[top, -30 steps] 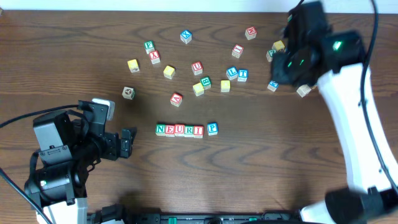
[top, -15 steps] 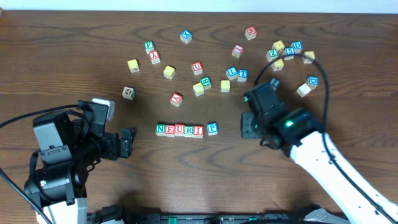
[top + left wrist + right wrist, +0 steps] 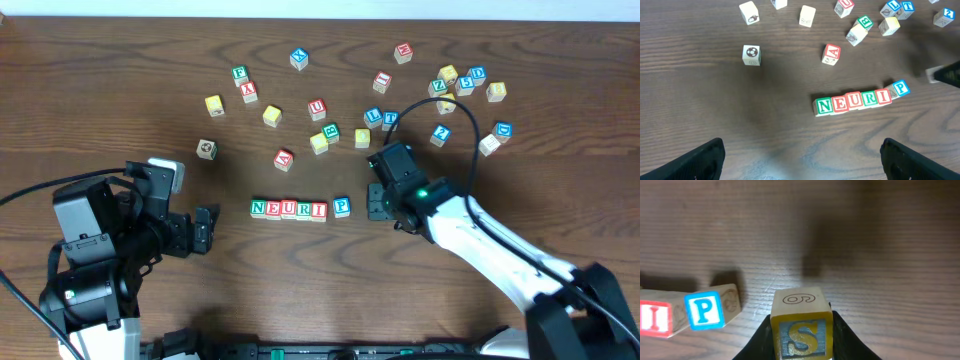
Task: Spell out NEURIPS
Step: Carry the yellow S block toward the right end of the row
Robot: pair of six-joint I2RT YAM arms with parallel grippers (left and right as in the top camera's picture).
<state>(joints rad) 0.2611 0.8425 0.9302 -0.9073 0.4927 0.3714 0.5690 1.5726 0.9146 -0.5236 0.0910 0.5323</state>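
Overhead, the right gripper [image 3: 377, 205] covers the S cube [image 3: 801, 330] clamped in it. The right wrist view's left edge cuts the I cube [image 3: 654, 318]; its lower edge cuts the dark fingers [image 3: 847, 347].

My gripper [image 3: 801, 339] is clamped on the S block [image 3: 801, 325], with a dark finger [image 3: 759, 341] pressed against each side and the yellow-framed S facing the camera. To its left on the wooden table [image 3: 880, 240] sits the blue P block [image 3: 704, 310], slightly askew. It is just beside the red I block [image 3: 654, 318] at the frame's edge.
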